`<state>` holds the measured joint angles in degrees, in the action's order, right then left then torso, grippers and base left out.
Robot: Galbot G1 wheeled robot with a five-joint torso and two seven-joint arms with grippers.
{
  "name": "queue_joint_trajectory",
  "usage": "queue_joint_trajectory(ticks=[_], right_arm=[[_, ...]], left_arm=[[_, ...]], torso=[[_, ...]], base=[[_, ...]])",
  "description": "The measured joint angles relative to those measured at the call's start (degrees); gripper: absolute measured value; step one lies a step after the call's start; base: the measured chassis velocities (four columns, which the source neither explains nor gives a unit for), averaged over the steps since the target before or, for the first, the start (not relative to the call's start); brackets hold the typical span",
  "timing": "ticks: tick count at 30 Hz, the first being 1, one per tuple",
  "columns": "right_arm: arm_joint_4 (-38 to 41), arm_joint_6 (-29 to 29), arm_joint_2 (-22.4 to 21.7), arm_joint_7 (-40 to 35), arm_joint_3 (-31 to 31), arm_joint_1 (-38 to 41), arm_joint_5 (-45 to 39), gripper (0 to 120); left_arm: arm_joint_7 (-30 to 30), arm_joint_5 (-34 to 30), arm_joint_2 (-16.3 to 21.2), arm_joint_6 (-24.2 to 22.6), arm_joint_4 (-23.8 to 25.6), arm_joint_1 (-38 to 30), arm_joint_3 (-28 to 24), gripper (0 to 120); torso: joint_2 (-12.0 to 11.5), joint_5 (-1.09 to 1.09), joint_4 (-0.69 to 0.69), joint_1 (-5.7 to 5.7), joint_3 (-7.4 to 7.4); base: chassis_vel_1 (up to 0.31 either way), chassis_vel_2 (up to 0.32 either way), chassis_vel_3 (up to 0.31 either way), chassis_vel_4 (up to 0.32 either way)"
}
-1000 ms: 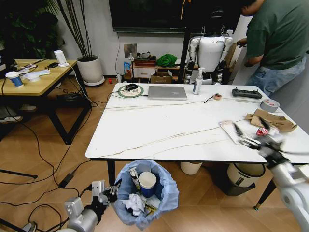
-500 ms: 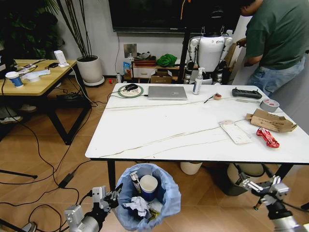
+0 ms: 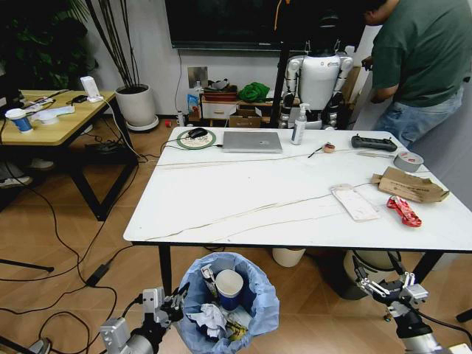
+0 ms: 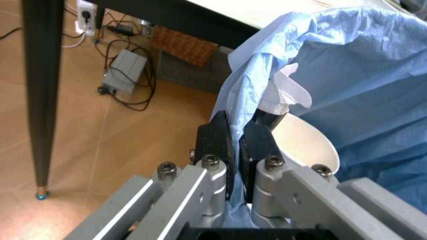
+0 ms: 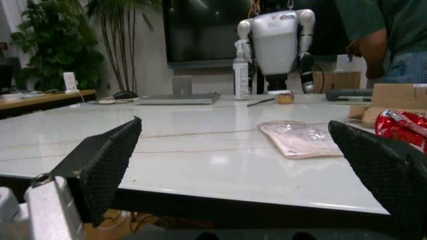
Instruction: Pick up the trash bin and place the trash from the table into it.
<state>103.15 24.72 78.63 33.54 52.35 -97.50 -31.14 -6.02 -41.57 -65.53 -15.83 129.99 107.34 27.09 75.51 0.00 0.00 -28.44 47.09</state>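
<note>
Spanning the head view's centre, the table (image 3: pixel 243 195) carries remaining trash at 3 o'clock: brown cardboard (image 3: pixel 410 184), a white wrapper (image 3: pixel 355 202) and a red packet (image 3: pixel 403 211). Below its near edge, at 6 o'clock, sits the trash bin (image 3: pixel 254 313), holding a paper cup (image 3: pixel 228 285) and tissues. The left gripper (image 4: pixel 235 145) is clenched on the bin's blue bag rim. The right gripper (image 3: pixel 381 284), at 4 o'clock below the table edge, has its fingers spread and empty.
</note>
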Motion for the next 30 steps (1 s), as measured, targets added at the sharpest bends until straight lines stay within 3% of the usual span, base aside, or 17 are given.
queue_joint_trajectory(ticks=[30], right_arm=[[-0.69, -0.28, -0.24, -0.03, -0.44, 1.04, -0.27, 100]], left_arm=[[-0.14, -0.55, -0.59, -0.14, -0.78, -0.93, -0.85, 0]], torso=[[-0.01, -0.01, -0.01, 0.00, 0.00]], base=[[-0.102, -0.096, 0.100, 0.096]])
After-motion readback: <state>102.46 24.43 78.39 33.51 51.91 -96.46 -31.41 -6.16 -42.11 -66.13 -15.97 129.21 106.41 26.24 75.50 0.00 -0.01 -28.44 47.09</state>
